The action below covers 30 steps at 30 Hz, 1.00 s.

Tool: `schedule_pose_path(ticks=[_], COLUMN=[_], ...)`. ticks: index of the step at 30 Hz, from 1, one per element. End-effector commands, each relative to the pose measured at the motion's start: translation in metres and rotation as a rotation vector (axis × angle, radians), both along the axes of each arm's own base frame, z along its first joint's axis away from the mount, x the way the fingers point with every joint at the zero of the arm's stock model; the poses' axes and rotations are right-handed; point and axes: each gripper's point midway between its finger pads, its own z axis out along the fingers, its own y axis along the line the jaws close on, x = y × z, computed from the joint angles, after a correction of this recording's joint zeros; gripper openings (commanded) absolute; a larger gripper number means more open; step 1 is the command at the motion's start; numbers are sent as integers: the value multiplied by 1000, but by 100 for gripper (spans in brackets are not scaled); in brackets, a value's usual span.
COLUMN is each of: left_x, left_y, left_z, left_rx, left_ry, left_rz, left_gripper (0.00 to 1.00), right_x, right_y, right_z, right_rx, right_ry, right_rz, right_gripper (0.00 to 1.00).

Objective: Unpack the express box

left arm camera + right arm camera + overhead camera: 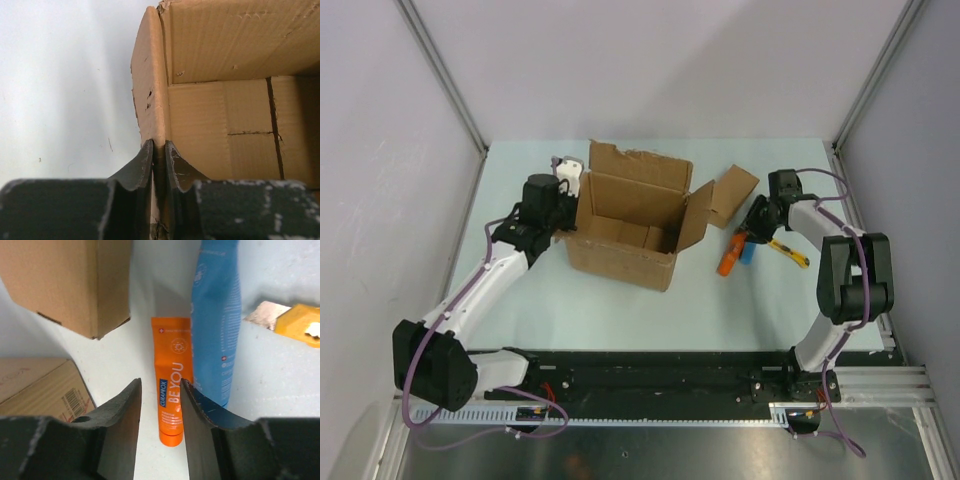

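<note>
One express box (625,235), two tubes (172,390)

The left arm (485,278) and right arm (820,220) have white shells and black joint housings; purple cables (406,405) run along each (looping at the bases). Curved black fingers (137,167) look scuffed.

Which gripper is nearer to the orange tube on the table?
Right. The right gripper hangs open just over the orange tube; the left gripper is at the express box's opposite wall.
</note>
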Motion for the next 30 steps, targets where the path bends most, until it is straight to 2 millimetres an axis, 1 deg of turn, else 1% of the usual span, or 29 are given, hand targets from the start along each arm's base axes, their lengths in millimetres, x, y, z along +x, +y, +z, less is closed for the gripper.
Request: schedule_pose_path(ticks=[1, 2, 3, 5, 6, 9, 10, 11, 12, 13, 14, 15, 16, 17, 18, 19, 20, 21, 22, 24, 25, 26, 27, 28, 29, 30], left_x=[4, 4, 4, 3, 3, 1, 0, -1, -3, -4, -5, -8, -9, -11, -13, -18, -21, -23, -30, -37, -46, -52, -56, -60, -69, -73], left_y=[-8, -8, -8, -10, -10, -13, -13, -12, -11, -9, -7, -4, -2, 0, -1, -1, 0, 3, 8, 24, 30, 32, 37, 44, 56, 69], left_z=[41, 45, 47, 55, 59, 71, 74, 78, 85, 87, 92, 101, 105, 113, 119, 130, 136, 140, 150, 161, 173, 178, 183, 187, 193, 196], left_rx=[-85, -89, -89, -100, -104, -122, -127, -129, -133, -135, -136, -147, -154, -160, -167, -202, -216, -236, -256, -299, -316, -321, -306, -295, -287, -269], left_ry=[-95, -104, -108, -126, -134, -158, -166, -176, -194, -200, -213, -236, -246, -264, -279, -300, -313, -322, -351, -385, -422, -441, -462, -483, -503, -516], left_rz=[-10, -11, -16, -22, -23, -47, -44, -39, -36, -30, -18, -8, 5, 9, 5, 11, 15, 39, 60, 162, 173, 170, 178, 206, 252, 312], left_gripper=[19, 21, 23, 31, 34, 41, 45, 47, 50, 59, 62, 75, 79, 84, 98, 100, 100, 100, 100, 100, 100, 100, 100, 100, 100, 100], right_x=[11, 12, 12, 13, 12, 11, 9, 7, 7, 4, 2, 2, -2, -4, -4, -5, -8, -8, -9, -14, -16, -19, -25, -27, -33, -37], right_y=[-17, -18, -19, -21, -23, -29, -31, -31, -38, -39, -41, -39, -39, -37, -33, -29, -25, -23, -16, -14, -11, -11, -16, -19, -26, -36], right_z=[20, 26, 41, 56, 74, 98, 114, 121, 128, 145, 152, 163, 179, 189, 198, 207, 220, 230, 239, 261, 269, 277, 295, 301, 312, 321], right_rx=[-91, -104, -110, -129, -132, -157, -162, -163, -193, -196, -202, -202, -196, -188, -170, -157, -141, -132, -119, -115, -112, -110, -110, -98, -95, -111], right_ry=[-82, -100, -140, -188, -234, -302, -344, -364, -385, -431, -453, -491, -536, -567, -598, -627, -668, -697, -724, -793, -818, -843, -895, -906, -914, -929], right_rz=[-51, -53, -55, -52, -57, -71, -81, -77, -103, -113, -115, -109, -111, -109, -108, -100, -96, -104, -95, -109, -106, -116, -144, -177, -218, -273], right_gripper=[42, 43, 43, 44, 44, 46, 47, 47, 49, 51, 54, 58, 61, 64, 73, 76, 78, 80, 81, 83, 83, 83, 84, 84, 84, 85])
